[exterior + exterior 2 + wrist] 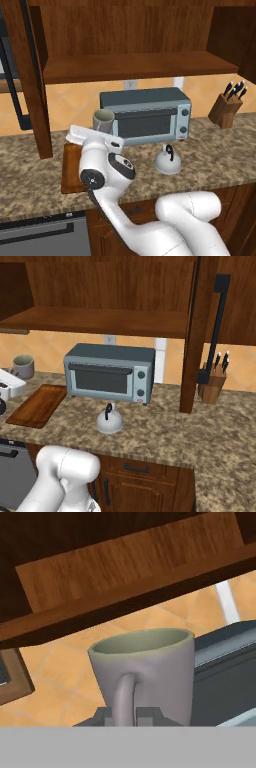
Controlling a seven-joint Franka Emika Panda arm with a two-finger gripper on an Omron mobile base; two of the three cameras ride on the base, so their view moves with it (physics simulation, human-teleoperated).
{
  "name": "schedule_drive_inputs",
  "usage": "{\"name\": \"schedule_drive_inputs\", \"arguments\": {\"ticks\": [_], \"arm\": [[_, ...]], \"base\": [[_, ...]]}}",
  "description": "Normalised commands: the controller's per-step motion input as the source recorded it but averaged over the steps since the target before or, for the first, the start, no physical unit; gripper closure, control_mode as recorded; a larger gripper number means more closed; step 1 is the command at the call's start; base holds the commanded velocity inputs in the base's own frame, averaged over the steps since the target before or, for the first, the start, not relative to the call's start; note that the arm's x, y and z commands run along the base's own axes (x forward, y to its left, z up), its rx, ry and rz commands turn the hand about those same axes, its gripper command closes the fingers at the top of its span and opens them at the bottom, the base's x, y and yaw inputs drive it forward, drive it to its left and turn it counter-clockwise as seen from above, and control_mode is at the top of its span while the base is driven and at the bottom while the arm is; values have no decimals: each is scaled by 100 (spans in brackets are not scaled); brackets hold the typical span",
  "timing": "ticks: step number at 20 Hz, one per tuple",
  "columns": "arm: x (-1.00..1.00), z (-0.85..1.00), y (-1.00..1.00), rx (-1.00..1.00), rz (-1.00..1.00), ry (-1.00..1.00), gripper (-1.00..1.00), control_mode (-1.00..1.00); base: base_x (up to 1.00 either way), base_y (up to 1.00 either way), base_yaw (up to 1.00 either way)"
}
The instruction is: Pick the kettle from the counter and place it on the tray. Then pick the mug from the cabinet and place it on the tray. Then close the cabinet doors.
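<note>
Above tray [71, 170], mug [145, 674] upright, handle toward gripper [122, 714], jaws clenched on it.

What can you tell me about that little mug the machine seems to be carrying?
The mug is small, grey-beige and ceramic-looking, with a greenish inside and a looped side handle. It stands upright and looks empty. The tool is shut on that handle, holding the mug in the air above the wooden tray, to the left of the toaster oven and below the cabinet shelf.
</note>
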Motion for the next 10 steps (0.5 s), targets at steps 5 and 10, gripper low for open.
{"name": "schedule_drive_inputs", "arguments": {"ticks": [5,10], "arm": [[42,-49,30,0,-23,0,100,-100],[57,-48,20,0,-20,0,100,-100]], "base": [[0,0,0],[0,0,0]]}}
